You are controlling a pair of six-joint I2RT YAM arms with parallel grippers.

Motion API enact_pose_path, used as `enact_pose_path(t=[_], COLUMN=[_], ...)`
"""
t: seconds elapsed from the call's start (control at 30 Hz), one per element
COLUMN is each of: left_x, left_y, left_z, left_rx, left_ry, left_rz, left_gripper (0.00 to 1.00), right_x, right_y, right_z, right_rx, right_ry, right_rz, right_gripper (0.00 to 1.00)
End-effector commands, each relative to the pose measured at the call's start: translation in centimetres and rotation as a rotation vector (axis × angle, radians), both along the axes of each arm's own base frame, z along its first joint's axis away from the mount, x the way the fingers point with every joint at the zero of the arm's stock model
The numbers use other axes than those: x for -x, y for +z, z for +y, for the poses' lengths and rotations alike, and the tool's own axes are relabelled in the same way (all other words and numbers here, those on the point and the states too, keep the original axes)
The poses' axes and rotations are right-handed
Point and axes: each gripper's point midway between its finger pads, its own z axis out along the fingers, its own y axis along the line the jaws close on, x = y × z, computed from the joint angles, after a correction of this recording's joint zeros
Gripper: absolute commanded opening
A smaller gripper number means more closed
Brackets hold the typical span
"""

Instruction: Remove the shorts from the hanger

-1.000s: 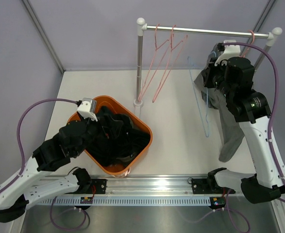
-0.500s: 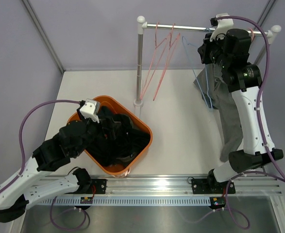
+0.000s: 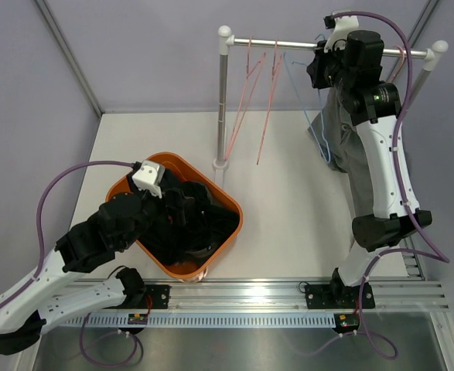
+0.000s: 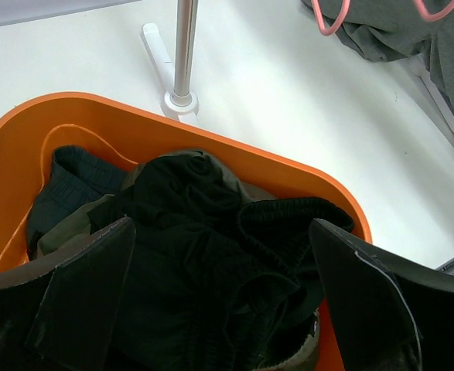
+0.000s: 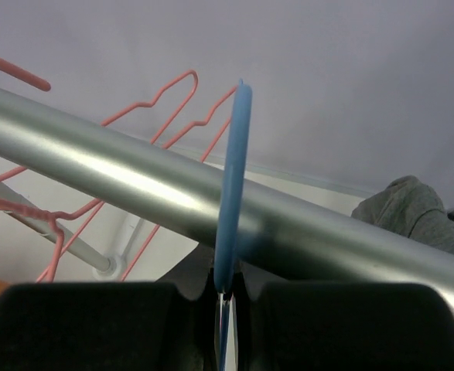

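Grey shorts (image 3: 339, 143) droop below the right end of the metal rail (image 3: 288, 45), partly hidden by my right arm; they also show in the right wrist view (image 5: 408, 205). My right gripper (image 3: 319, 66) is shut on the hook of an empty blue hanger (image 5: 234, 170), which rests against the rail (image 5: 118, 170). My right gripper (image 5: 225, 290) sits just under the rail. Several dark shorts (image 3: 192, 220) lie piled in the orange basket (image 3: 230, 232). My left gripper (image 4: 220, 232) is open and empty just above that pile (image 4: 180, 185).
Two empty pink hangers (image 3: 254, 93) hang at the rail's left part, close to the blue one. The rack's left post (image 3: 222, 100) stands on a foot (image 4: 179, 100) just behind the basket (image 4: 72, 116). Another pink hanger (image 3: 401, 58) is at the rail's right end.
My right arm has risen and moved back, carrying the blue hanger from beside the grey shorts up to the rail. The left arm has hardly moved.
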Motion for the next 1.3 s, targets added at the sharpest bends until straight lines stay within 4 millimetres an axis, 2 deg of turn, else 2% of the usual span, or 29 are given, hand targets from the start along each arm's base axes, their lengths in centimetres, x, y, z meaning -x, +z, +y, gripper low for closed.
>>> enact_pose_path(t=[0.0,0.2,0.33,0.47,0.6,0.8,0.97,1.13,1.27], left_x=[-0.4,-0.4,-0.5,-0.6,-0.6,-0.7,-0.7,-0.7,-0.8], left_y=[0.4,0.1,0.1,0.0,-0.1,-0.3,-0.3,-0.3,-0.2], left_z=[-0.8,-0.9,-0.9,-0.8,-0.8,-0.8,-0.8,-0.8,-0.7], left_rx=[0.01,0.01,0.015,0.018,0.019,0.015,0.015,0.016,0.021], left_ry=[-0.02,-0.027,-0.026,-0.023,-0.021,-0.019,-0.02,-0.017,-0.014], left_rz=[-0.021,-0.01,-0.007,-0.003,-0.002,0.004,0.006,0.005,0.005], left_gripper=[0.99,0.99,0.99,0.99,0.99,0.99,0.99,0.99,0.99], right_x=[-0.2,-1.0,-1.1,-1.2,-1.0,-1.0,-0.1,2.1,3.9], right_y=[0.5,-1.5,-2.7,-3.8,-4.0,-4.1,-3.3,-1.7,-0.9], right_z=[0.5,2.0,3.7,4.1,4.6,3.8,3.3,2.4,1.7], right_rx=[-0.041,-0.072,-0.051,-0.035,-0.071,-0.059,-0.067,-0.088,-0.095], right_ry=[0.022,0.055,0.048,0.032,0.023,-0.024,-0.038,-0.062,-0.068], right_rz=[-0.002,0.048,0.068,0.094,0.098,0.099,0.09,0.079,0.077], right_gripper=[0.0,0.0,0.0,0.0,0.0,0.01,0.13,0.29,0.37])
